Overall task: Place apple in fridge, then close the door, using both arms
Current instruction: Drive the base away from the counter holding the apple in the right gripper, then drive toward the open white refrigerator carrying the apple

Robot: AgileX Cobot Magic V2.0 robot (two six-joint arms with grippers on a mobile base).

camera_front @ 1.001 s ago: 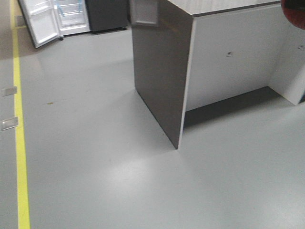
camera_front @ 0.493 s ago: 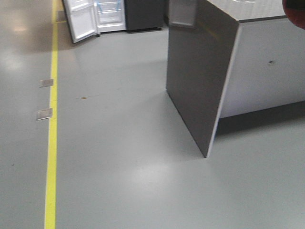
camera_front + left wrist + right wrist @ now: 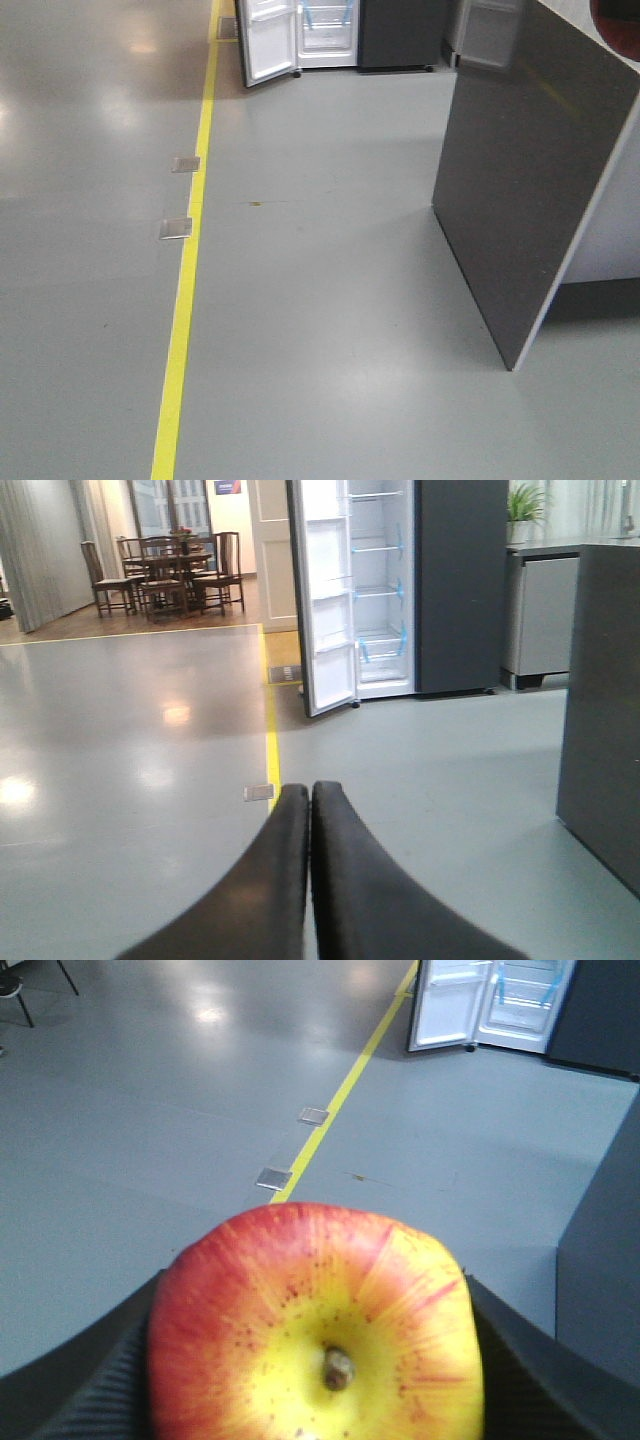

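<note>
Right tool (image 3: 316, 1390) pinching apple (image 3: 315, 1310), stem end toward camera. Left tool (image 3: 311, 870) pressed together, nothing in it. Fridge (image 3: 385, 600) well apart across the floor (image 3: 150, 740), door (image 3: 326, 600) open (white liner showing).

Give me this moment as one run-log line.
right tool: shut on apple | left tool: shut, empty | fridge: far ahead | door: open | apple: not placed

front: high, tilted down at floor (image 3: 330, 330) | wrists: low, forward-facing | all share distant open fridge (image 3: 327, 30)
</note>
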